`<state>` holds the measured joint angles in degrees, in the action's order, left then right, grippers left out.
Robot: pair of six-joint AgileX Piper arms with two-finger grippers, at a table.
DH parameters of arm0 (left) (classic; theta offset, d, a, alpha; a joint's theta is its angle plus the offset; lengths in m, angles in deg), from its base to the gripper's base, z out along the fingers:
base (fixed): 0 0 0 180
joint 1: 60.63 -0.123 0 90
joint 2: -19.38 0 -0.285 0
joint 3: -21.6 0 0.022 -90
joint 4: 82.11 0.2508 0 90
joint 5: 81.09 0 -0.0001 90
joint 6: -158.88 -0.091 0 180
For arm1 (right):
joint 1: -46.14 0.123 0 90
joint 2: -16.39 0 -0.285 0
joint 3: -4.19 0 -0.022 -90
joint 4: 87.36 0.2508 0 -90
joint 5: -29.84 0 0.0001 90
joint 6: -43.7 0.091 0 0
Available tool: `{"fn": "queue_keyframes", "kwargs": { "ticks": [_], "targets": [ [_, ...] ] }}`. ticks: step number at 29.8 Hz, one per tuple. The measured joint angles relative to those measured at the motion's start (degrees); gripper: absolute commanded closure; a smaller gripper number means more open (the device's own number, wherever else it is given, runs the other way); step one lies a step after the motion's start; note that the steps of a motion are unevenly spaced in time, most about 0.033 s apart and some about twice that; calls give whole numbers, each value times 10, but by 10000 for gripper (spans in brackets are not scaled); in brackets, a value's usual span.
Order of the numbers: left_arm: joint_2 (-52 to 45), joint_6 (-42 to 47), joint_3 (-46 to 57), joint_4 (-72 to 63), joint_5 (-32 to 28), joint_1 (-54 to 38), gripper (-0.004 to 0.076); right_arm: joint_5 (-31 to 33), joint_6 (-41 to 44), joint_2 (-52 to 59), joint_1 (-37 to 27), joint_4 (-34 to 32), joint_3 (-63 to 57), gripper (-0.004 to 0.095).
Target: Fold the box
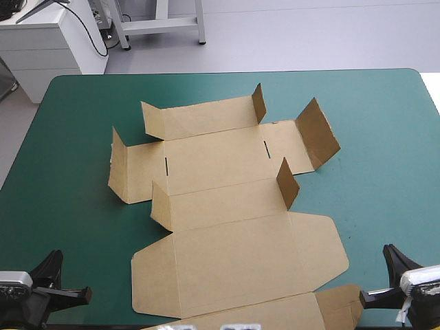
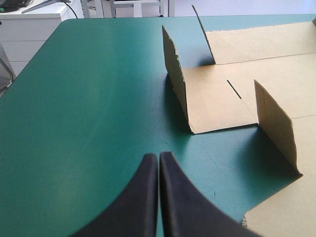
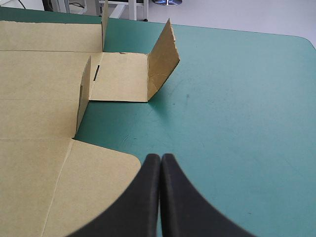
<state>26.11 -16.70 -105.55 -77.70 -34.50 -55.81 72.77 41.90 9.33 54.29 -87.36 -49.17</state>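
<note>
The box is laid out as a flat brown sheet on the teal-green cover, with several small side flaps bent upward. The left gripper is held together, its black fingers pressed into one point over bare cover. The sheet is seen ahead of it and off to its right, apart from it. The right gripper is likewise pressed together with nothing clamped. A rounded corner of the sheet is found just beside it on its left, with raised flaps farther ahead.
</note>
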Motion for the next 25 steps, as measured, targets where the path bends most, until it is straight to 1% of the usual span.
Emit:
{"fn": "queue_keyframes", "kwargs": {
  "ticks": [6, 13, 19, 21, 25],
  "targets": [
    [0, 0, 0, 0, 0, 0, 731, 0, 0, 0, 0, 0, 0, 929],
    [0, 0, 0, 0, 0, 0, 731, -9, -14, -18, 0, 37, 25, 929],
    [0, 0, 0, -1, 0, 0, 731, -11, -69, -143, 0, 74, 101, 929],
    [0, 0, 0, -2, 0, 0, 731, -9, -83, -200, 0, 87, 137, 929],
    [0, 0, 0, -2, 0, 0, 731, 24, -103, -324, 0, 105, 223, 929]
  ]
}}
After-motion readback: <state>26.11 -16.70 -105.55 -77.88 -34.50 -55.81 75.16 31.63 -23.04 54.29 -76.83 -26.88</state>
